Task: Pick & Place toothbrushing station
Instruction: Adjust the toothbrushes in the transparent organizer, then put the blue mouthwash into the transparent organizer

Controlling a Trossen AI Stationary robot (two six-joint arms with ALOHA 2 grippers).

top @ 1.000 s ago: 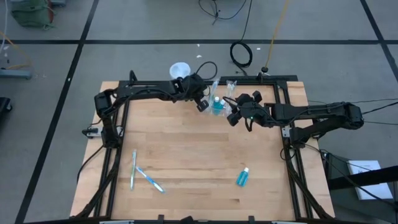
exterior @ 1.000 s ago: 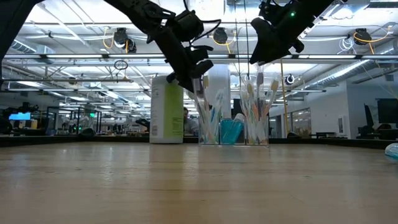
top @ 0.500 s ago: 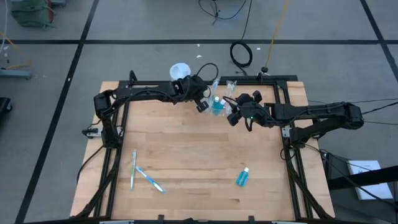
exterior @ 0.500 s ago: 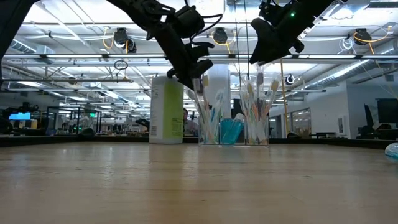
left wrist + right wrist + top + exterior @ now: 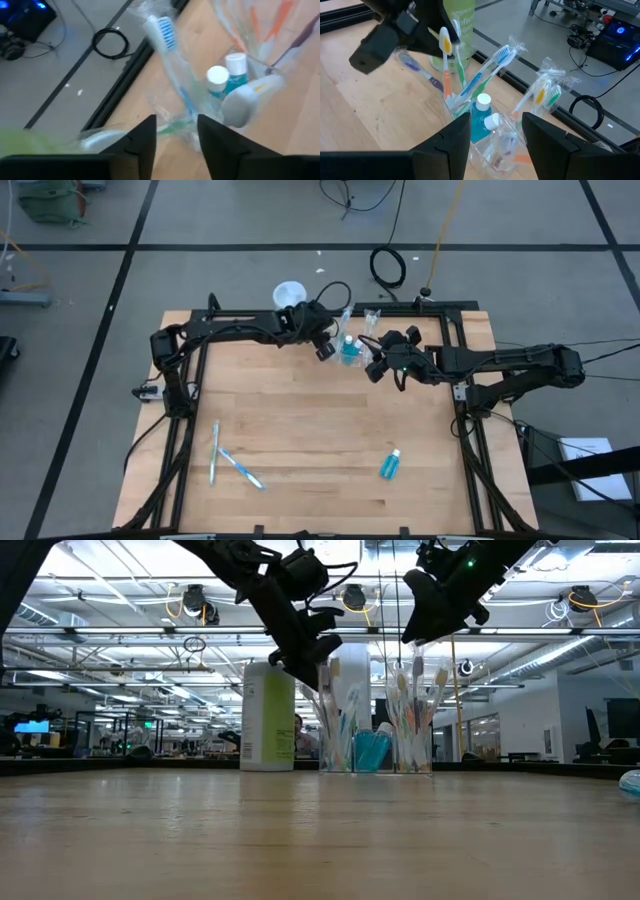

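**Station mostly stocked, three pieces still out on the table**

Your left gripper [image 5: 325, 345] hangs over the clear cup [image 5: 335, 745] at the far edge, jaws spread with a gap between the fingers; a wrapped blue toothbrush [image 5: 170, 65] stands in the cup just ahead of them, and nothing is pinched. Your right gripper [image 5: 378, 367] hovers beside the second cup [image 5: 412, 745], jaws also apart and empty. Both cups already bristle with toothbrushes, and teal mouthwash bottles [image 5: 481, 117] sit upright between them (a green canister [image 5: 266, 715] stands just beside, apparently not part of the job). By my reading most of the work is done. Left to fetch: two toothbrushes [image 5: 228, 460] lying crossed near the front left, and one mouthwash bottle [image 5: 389, 465] on its side toward the front right, both well apart from the cups
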